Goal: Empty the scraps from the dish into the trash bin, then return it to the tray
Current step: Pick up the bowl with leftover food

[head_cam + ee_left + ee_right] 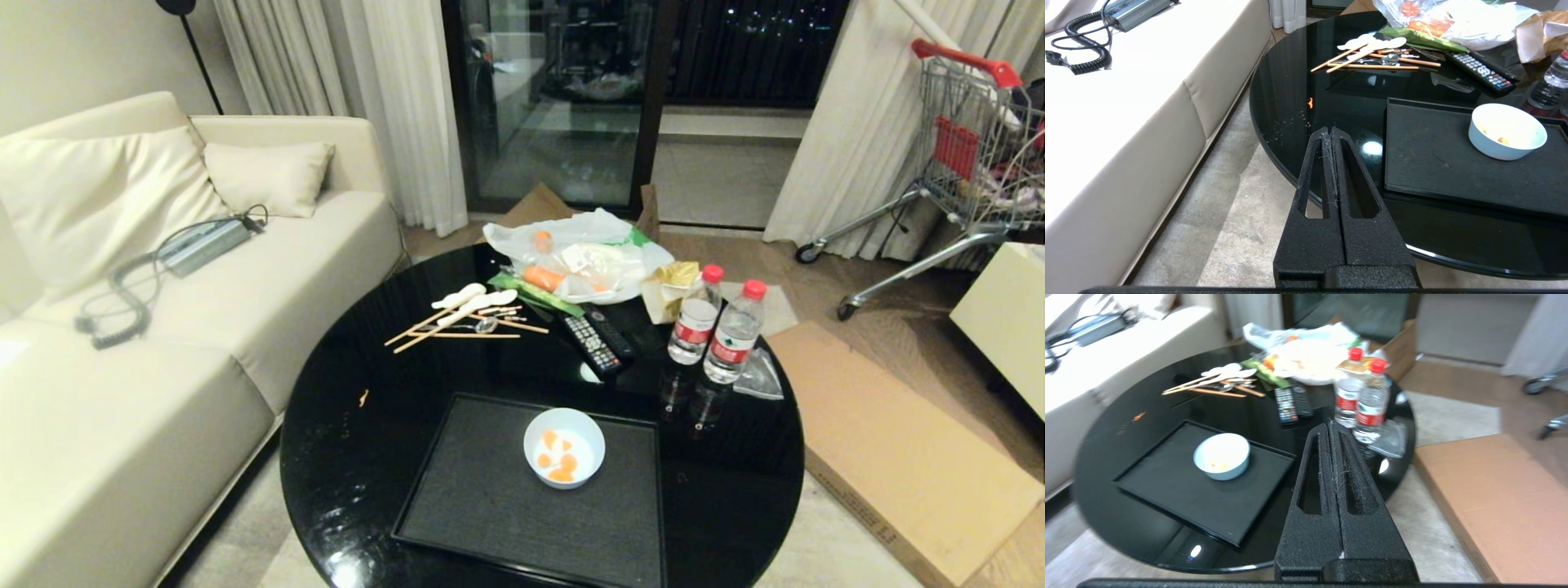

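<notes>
Right wrist view is showing the right gripper (1331,426) with its fingers clenched together on nothing, hanging off the worktop's (1147,404) near edge on the water-bottle side. From there the dish (1222,456) is lying ahead and across toward the sofa, well apart. The left gripper (1331,130), likewise clenched and empty, is sitting off the opposite edge. Neither arm looks clearly nearer. The dish, round with no long axis, is standing upright on the tray (482,506), pale blue-white, holding the scraps (558,459): orange slices and whitish bits.
</notes>
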